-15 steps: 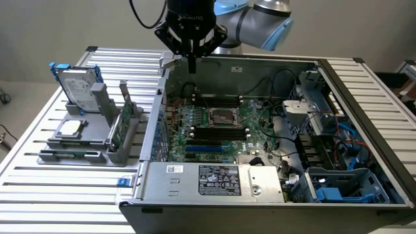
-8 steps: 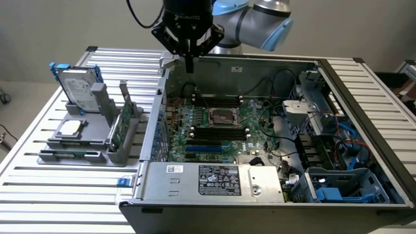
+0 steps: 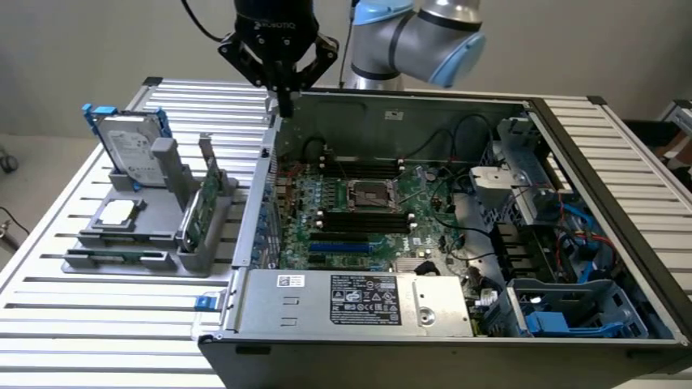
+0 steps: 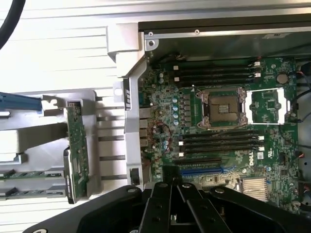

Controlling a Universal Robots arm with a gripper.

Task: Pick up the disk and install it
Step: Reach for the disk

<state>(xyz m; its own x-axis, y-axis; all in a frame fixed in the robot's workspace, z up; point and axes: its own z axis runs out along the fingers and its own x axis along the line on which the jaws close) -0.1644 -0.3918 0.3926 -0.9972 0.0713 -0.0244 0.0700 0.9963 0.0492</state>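
Note:
The disk [image 3: 132, 147], silver-grey with a white label and a bright blue carrier, stands upright in a grey holder [image 3: 151, 243] on the slatted table at the exterior view's left. My gripper [image 3: 284, 99] hangs over the back left corner of the open computer case [image 3: 259, 186], to the right of the disk and well apart from it. Its fingers are shut together with nothing between them. In the wrist view the shut fingertips [image 4: 171, 183] point at the motherboard [image 4: 218, 136], and a blue edge of the disk's carrier [image 4: 19, 103] shows beside the case.
The holder also carries a small square silver chip [image 3: 115, 212] and a thin green circuit card [image 3: 203, 207]. Inside the case are the empty CPU socket [image 3: 373, 194], the power supply [image 3: 357, 300] and a blue drive bay [image 3: 562, 312] at the front right.

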